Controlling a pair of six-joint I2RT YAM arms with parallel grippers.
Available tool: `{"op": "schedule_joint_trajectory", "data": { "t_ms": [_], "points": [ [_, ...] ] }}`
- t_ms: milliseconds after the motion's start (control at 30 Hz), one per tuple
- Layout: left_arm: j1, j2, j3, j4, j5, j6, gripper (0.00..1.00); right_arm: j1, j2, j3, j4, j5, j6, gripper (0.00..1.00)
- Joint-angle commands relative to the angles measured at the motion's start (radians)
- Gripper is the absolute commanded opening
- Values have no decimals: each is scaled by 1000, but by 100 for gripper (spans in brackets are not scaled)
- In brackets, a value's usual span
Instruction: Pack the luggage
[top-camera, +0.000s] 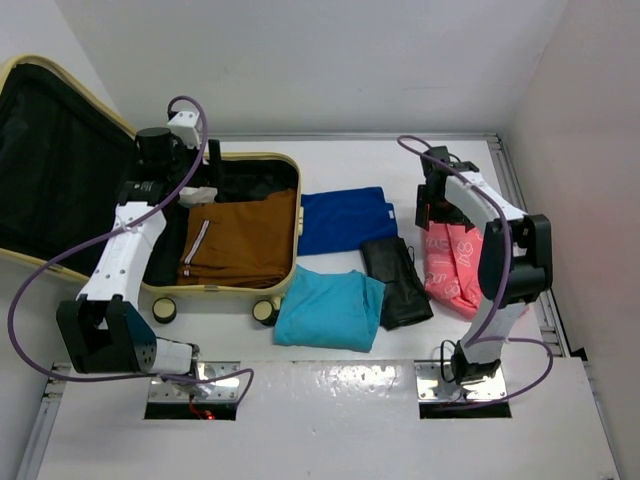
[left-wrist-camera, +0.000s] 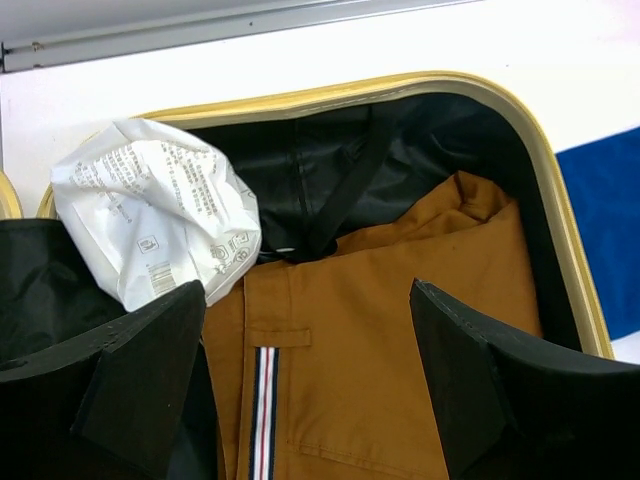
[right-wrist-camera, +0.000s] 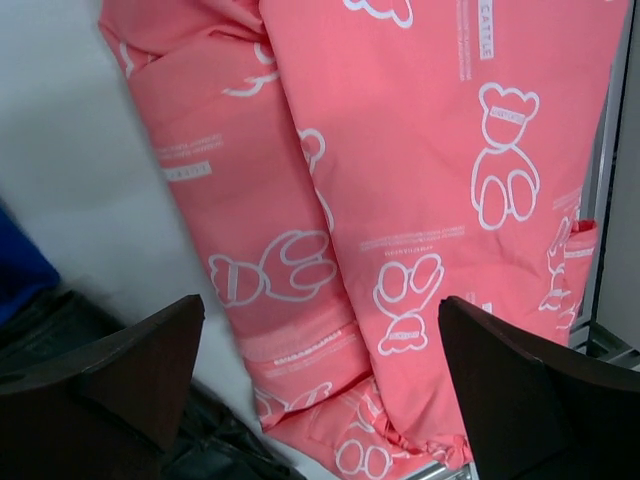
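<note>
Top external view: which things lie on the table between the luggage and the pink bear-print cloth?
Between the luggage and the pink cloth, the top view shows three folded pieces: a dark blue cloth, a teal cloth, a black garment.

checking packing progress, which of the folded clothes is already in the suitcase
The brown garment, lying in the luggage; the dark blue, teal, black and pink ones lie outside it on the table.
</note>
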Motion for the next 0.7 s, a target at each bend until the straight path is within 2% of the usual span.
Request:
{"op": "schedule_joint_trajectory", "data": {
  "t_ms": [0, 233, 500, 533, 567, 633, 667],
  "points": [
    [6, 4, 25, 35, -28, -16, 88, -14, 65, 26, 40, 37, 4, 100],
    [35, -6, 5, 35, -28, -25, 88, -83, 157, 24, 48, -225, -30, 100],
    [54, -25, -4, 35, -28, -36, 88, -114, 235, -13, 68, -354, -84, 98],
    [54, -25, -4, 35, -38, -36, 88, -117, 241, -16, 66, -362, -99, 94],
    [54, -25, -4, 35, -38, -36, 88, -117, 244, -17, 71, -359, -108, 75],
    [54, -25, -4, 35, -38, -36, 88, -119, 266, -5, 74, -392, -125, 58],
    [63, -25, -4, 35, -38, -36, 88, -117, 266, -5, 74, -388, -142, 41]
  ]
}}
